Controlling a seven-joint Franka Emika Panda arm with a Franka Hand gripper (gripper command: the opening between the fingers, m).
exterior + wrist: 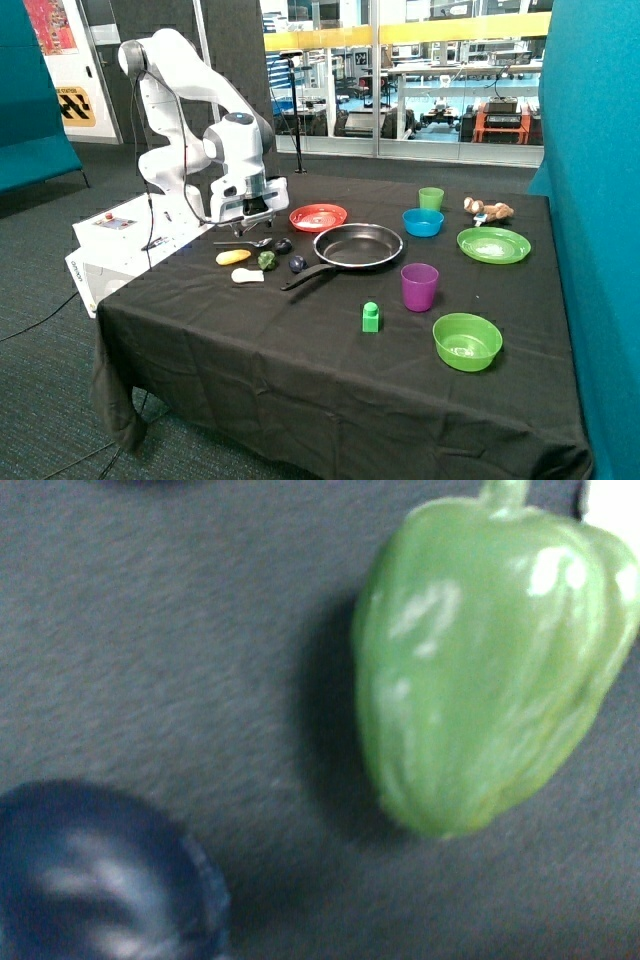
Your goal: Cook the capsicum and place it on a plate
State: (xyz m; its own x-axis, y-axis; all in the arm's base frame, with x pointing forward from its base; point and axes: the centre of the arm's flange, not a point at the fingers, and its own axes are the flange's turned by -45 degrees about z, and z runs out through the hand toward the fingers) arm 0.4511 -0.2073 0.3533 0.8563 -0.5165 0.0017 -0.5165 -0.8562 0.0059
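The dark green capsicum (267,260) lies on the black tablecloth beside the frying pan's handle. The wrist view shows the capsicum (490,660) close up, lying on the cloth with a dark blue round piece (100,880) near it. My gripper (252,222) hangs just above the cloth, behind the capsicum and apart from it. The black frying pan (358,245) sits mid-table with nothing in it. Behind the pan lies the red-orange plate (318,216), which holds nothing.
Around the capsicum lie a yellow piece (233,257), a white piece (248,275), a spoon (245,243) and two dark purple pieces (297,264). A green block (371,317), purple cup (419,287), green bowl (467,341), lime-green plate (493,244) and blue bowl (423,222) stand in front of and to the right of the pan.
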